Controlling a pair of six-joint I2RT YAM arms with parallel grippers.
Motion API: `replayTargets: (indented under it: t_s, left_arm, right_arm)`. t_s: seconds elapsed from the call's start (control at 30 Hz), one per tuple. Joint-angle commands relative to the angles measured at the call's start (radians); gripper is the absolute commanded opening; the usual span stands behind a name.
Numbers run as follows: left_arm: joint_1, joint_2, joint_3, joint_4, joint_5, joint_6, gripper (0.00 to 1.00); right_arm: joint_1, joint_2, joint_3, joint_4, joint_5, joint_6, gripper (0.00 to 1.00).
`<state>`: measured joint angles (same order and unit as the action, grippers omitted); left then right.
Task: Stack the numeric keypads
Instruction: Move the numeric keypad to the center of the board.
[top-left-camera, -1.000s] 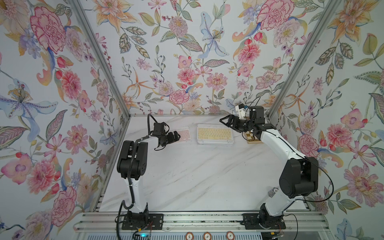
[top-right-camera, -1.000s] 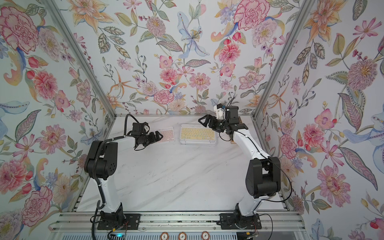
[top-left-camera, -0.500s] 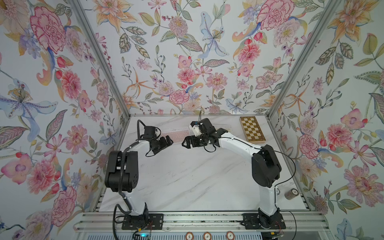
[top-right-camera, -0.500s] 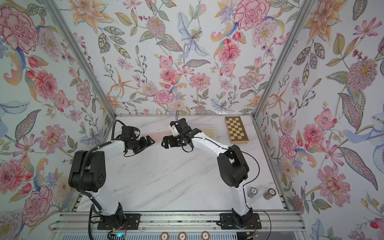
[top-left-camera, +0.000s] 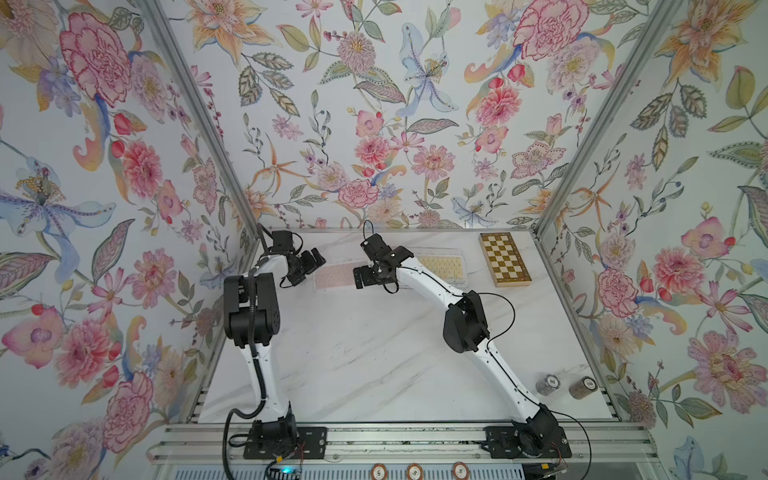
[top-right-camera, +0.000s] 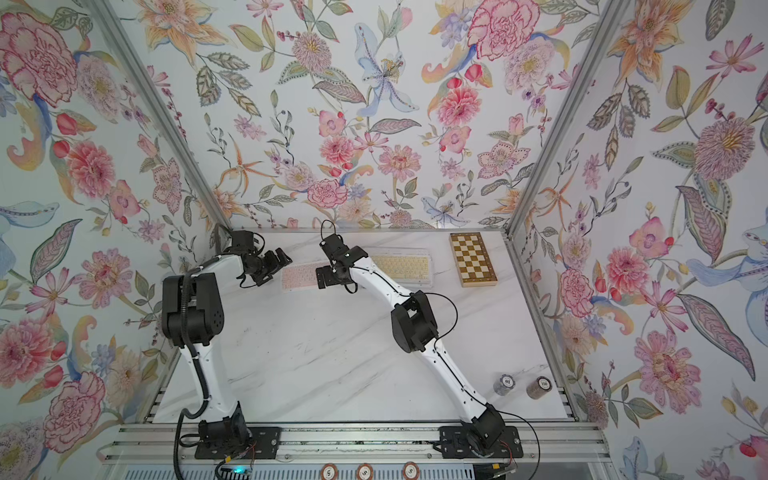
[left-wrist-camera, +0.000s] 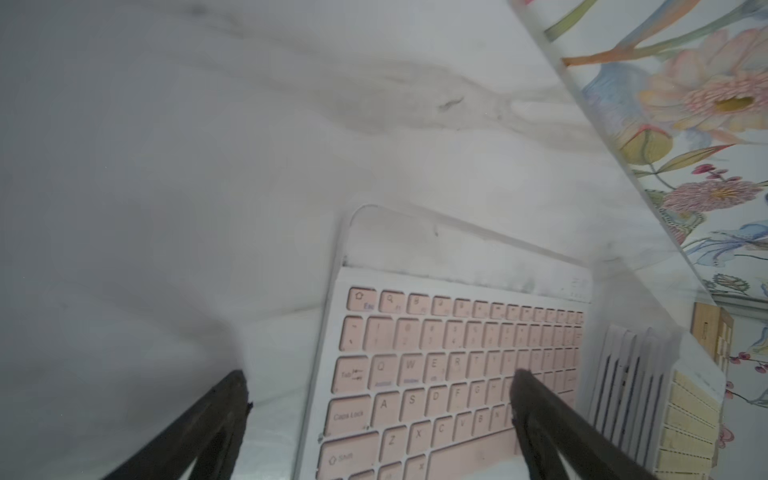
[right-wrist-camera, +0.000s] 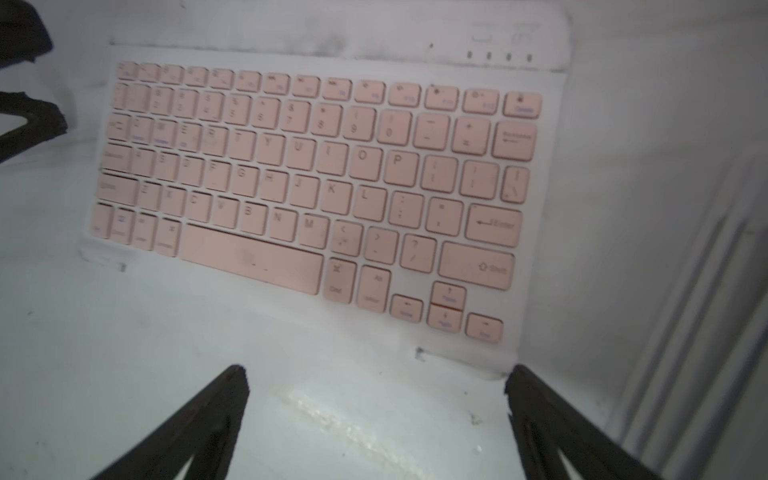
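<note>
Keypads: one pink keypad (top-left-camera: 332, 275) lay beside one yellow-topped stack (top-left-camera: 442, 268).
Writing: "Caps Lock", "Enter", "Shift".
Grippers: left gripper (left-wrist-camera: 379, 374) and right gripper (right-wrist-camera: 377, 368) stood spread, empty.

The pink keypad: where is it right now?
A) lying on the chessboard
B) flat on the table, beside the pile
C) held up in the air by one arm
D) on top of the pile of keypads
B: the pink keypad lies flat on the marble table, next to the pile topped by a yellow keypad; the chessboard sits further off.
</note>
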<state>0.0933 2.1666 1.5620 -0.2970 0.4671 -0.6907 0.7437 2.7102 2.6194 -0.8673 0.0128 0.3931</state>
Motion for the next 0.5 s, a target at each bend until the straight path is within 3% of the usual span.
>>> replayTargets:
  t_s: [0.0,0.47]
  left_arm:
    - [-0.004,0.017,-0.003,-0.056,0.005,0.017,0.99]
    - [-0.012,0.047,-0.005,-0.071,0.035,0.031,0.99]
  right_arm:
    - [-0.006,0.014,0.041,-0.049,0.070,0.021,0.99]
    - [-0.004,0.106,0.060,0.002,-0.009,0.084,0.99]
